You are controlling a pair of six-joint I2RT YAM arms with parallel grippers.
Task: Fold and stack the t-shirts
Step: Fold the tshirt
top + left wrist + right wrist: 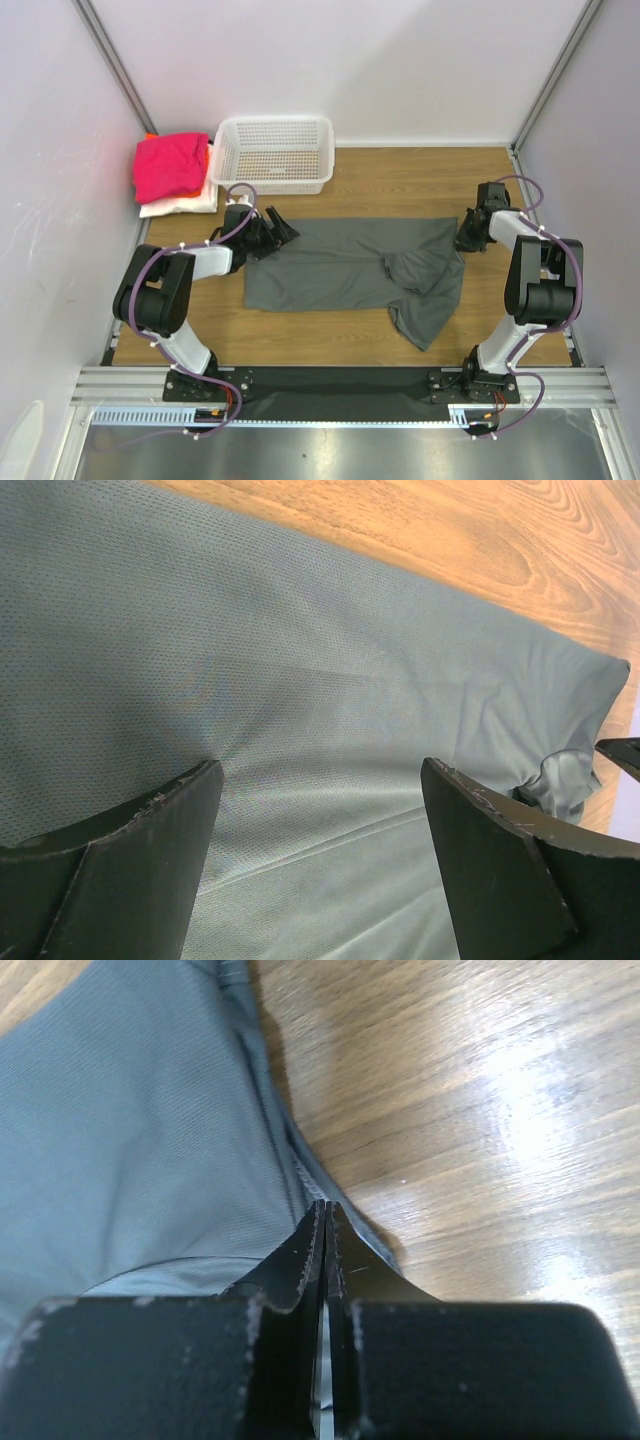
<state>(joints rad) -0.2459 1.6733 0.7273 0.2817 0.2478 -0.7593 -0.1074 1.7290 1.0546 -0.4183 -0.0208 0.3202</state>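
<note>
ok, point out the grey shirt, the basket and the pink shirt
grey shirt (330,265): top view, middle of its body.
basket (270,184): top view, near wall.
pink shirt (170,165): top view, upper face of the folded shirt.

Top view: bright, even, diffuse light from above. White walls (400,60) are close to blown out, shadows under the arms are short and soft, and the corner posts lean outward toward the frame edges. Right wrist view: hard white glare on the wooden table (520,1110) washes out the grain. A narrow shadow lies beside the hem of the dark grey t-shirt (130,1130). The right fingers (290,1260) are near-black and slightly blurred. Left wrist view: flat light, weave sharp with faint rainbow moiré, left fingers (130,850) dark.
</note>
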